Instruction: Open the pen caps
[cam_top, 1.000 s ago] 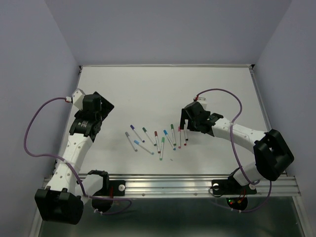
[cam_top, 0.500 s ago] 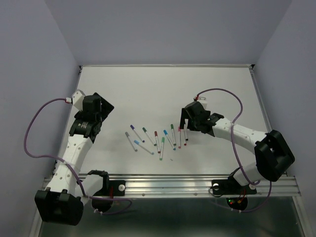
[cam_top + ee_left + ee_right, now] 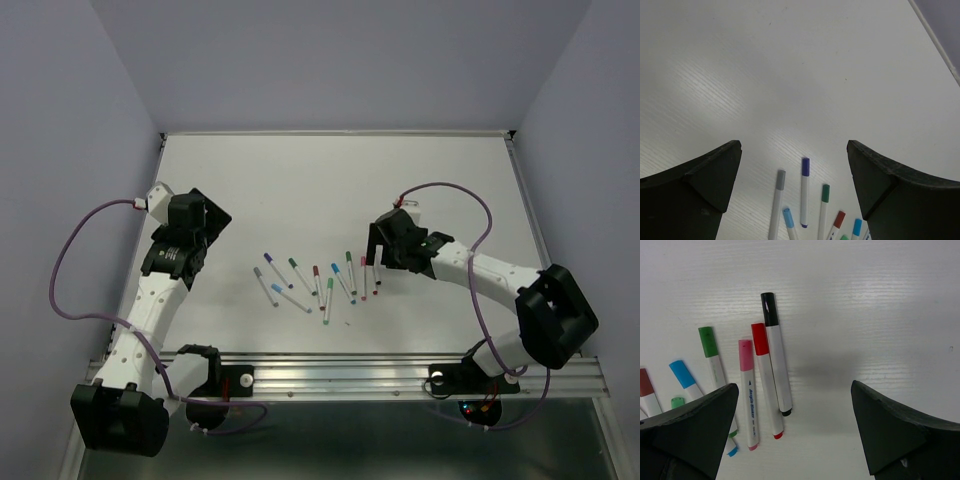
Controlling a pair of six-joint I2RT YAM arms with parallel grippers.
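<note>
Left to right: the left gripper (image 3: 792,150), jaws spread wide and holding nothing, hangs over bare table (image 3: 330,170) at the left, well apart from the pens (image 3: 320,280). These lie in a loose fan at the near middle, between the two arms. The pen caps (image 3: 759,338) that show are all on their barrels. At the right, the right gripper (image 3: 794,390), likewise spread and empty, hovers just over the fan's right end. There the red pen (image 3: 769,390) and black pen (image 3: 780,370) lie touching, with a pink pen (image 3: 749,400) just beside. The danger is that jaws closing here could pinch two barrels at once or shove a neighbour. The thin round pens might also roll away, and with only one arm gripping there would be nothing to pull a cap against.
</note>
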